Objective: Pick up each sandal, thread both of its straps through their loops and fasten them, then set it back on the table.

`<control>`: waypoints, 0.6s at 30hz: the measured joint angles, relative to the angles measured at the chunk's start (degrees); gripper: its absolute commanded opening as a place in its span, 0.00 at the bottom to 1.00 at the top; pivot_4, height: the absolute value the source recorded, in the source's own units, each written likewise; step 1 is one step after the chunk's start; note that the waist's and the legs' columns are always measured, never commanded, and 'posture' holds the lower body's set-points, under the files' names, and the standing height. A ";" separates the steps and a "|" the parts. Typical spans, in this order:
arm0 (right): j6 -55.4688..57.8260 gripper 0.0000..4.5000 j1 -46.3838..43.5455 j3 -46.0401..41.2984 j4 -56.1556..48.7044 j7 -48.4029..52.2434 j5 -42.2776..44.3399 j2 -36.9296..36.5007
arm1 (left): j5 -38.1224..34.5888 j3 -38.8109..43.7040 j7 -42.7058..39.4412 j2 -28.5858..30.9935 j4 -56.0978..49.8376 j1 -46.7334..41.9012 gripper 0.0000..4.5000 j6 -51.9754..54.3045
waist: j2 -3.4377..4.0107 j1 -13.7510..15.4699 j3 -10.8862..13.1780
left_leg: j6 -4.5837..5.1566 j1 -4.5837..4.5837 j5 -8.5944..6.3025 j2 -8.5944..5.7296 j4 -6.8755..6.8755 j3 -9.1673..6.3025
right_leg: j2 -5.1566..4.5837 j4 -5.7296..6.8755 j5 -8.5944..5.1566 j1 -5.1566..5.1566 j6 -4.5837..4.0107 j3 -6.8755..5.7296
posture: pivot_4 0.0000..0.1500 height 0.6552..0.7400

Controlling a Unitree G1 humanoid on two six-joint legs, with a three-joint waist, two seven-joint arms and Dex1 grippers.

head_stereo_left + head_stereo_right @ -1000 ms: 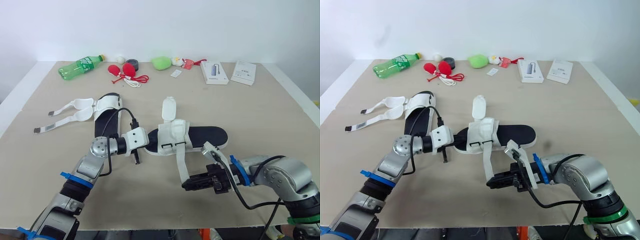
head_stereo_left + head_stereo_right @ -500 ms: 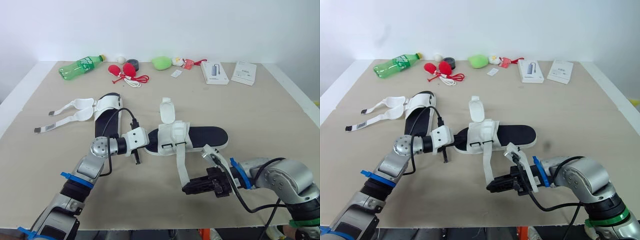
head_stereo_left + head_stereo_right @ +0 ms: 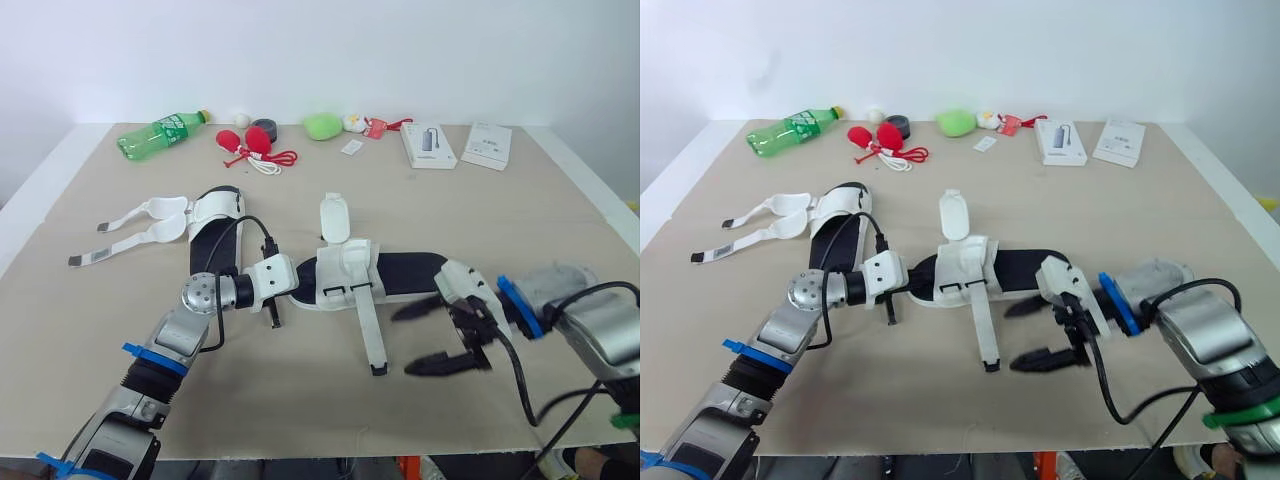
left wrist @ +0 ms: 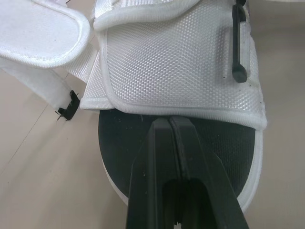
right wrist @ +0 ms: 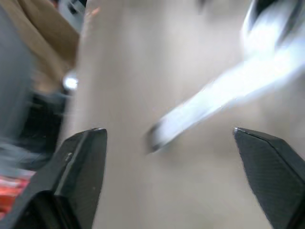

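Note:
A black-soled sandal [image 3: 412, 272] with a white upper [image 3: 347, 270] lies in the middle of the table. One of its straps [image 3: 368, 335] runs loose toward the front edge, and the other [image 3: 335, 216] stands up behind. My left gripper [image 3: 272, 316] is shut, its fingertips [image 4: 171, 138] resting against the sole's left end under the upper. My right gripper [image 3: 404, 342] hangs open just right of the loose strap's end, holding nothing; the strap [image 5: 214, 100] lies just left of its fingers [image 5: 81, 162]. A second sandal [image 3: 216, 232] lies at the left with both straps [image 3: 140, 225] spread open.
Along the back edge lie a green bottle [image 3: 160, 132], red toys with a cord [image 3: 255, 145], a green object [image 3: 322, 125] and two white boxes [image 3: 428, 146] [image 3: 487, 146]. The table's front edge runs close below my right gripper.
My right gripper has opened, let go of the strap's end and drawn back to the right. The strap now lies flat on the table. The left arm has not moved.

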 measured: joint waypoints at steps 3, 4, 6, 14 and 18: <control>-14.93 1.00 -1.57 -0.16 3.60 3.01 -2.84 4.15 | -0.02 -0.05 -0.23 -0.14 -0.02 0.01 0.00 -0.11 | 0.00 0.12 0.00 | -0.01 -0.02 0.00 0.00 -0.01 -0.02 | 0.00 -0.01 -0.05 0.05 0.07 -0.01 | 1.00 1.00; -20.46 1.00 -2.25 -0.24 5.20 3.74 -3.91 5.78 | -0.02 -0.03 -0.26 -0.13 -0.02 0.01 0.00 -0.12 | 0.00 0.10 0.00 | -0.01 -0.02 0.00 0.00 -0.02 -0.02 | 0.00 -0.01 -0.05 0.07 0.08 -0.01 | 1.00 1.00; -34.21 1.00 -3.89 0.97 9.76 5.05 -6.56 7.70 | -0.01 -0.02 -0.20 -0.18 -0.02 0.04 0.00 -0.08 | 0.01 0.13 0.00 | 0.00 0.00 0.00 -0.01 -0.02 -0.03 | 0.00 0.00 -0.04 0.10 0.08 -0.02 | 1.00 1.00; -77.83 1.00 -8.20 8.27 26.12 5.91 -10.25 9.48 | 0.00 0.00 -0.16 0.08 -0.05 0.25 0.00 0.08 | 0.01 -0.03 0.01 | 0.01 0.44 0.01 0.00 -0.14 0.01 | 0.00 0.00 -0.08 0.43 -0.02 0.03 | 1.00 1.00; -89.45 1.00 -8.48 11.11 31.21 4.43 -12.93 9.51 | 0.01 -0.01 -0.17 0.15 -0.05 0.29 0.00 0.19 | 0.01 -0.03 0.01 | 0.01 0.62 0.01 0.00 -0.19 0.02 | 0.00 0.00 -0.12 0.59 -0.06 0.07 | 1.00 1.00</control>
